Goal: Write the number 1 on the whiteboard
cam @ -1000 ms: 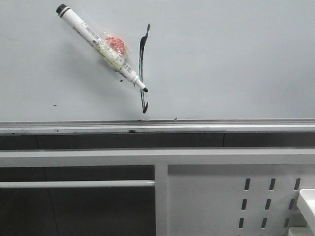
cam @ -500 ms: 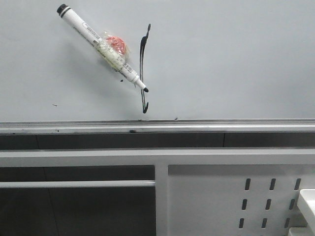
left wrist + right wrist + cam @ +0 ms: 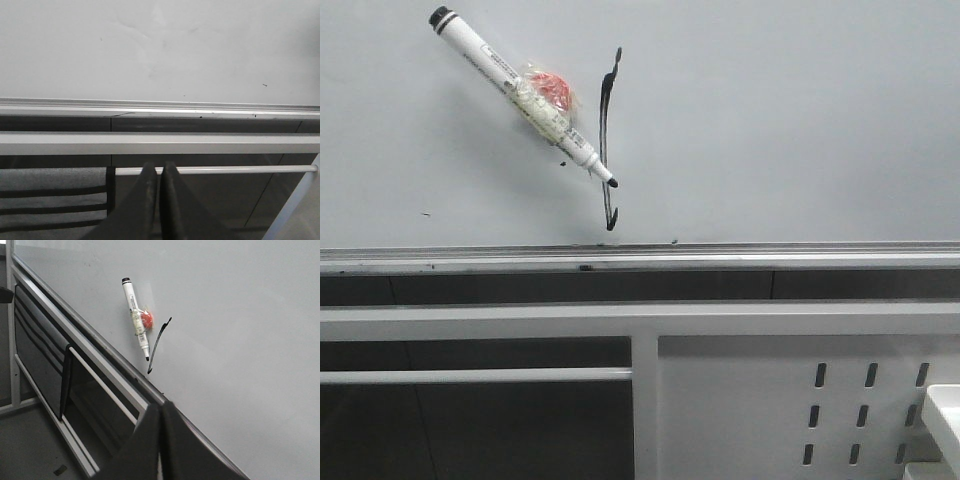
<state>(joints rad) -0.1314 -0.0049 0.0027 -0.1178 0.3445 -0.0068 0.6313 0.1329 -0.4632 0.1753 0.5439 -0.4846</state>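
Observation:
The whiteboard [image 3: 770, 130] fills the upper part of the front view, edged below by a silver rail [image 3: 720, 258]. The number 1 [image 3: 604, 140] is a thin dark stroke on it, with a hook at the bottom. A white marker [image 3: 520, 95] with a black cap and a red lump taped to it rests slanted on the board, its tip touching the stroke. No gripper holds it. My left gripper [image 3: 159, 166] is shut and empty, below the rail [image 3: 150, 107]. My right gripper [image 3: 161, 404] is shut and empty, apart from the marker [image 3: 136, 322] and the number 1 [image 3: 157, 342].
Below the rail runs a white metal frame [image 3: 520, 322] with dark openings. A white panel with slotted holes [image 3: 840, 400] stands at the lower right. A white object's corner [image 3: 945, 405] shows at the right edge. Tiny ink dots [image 3: 425, 213] mark the board.
The whole front view has shifted a few pixels to the left. The marker and the stroke keep their places on the board.

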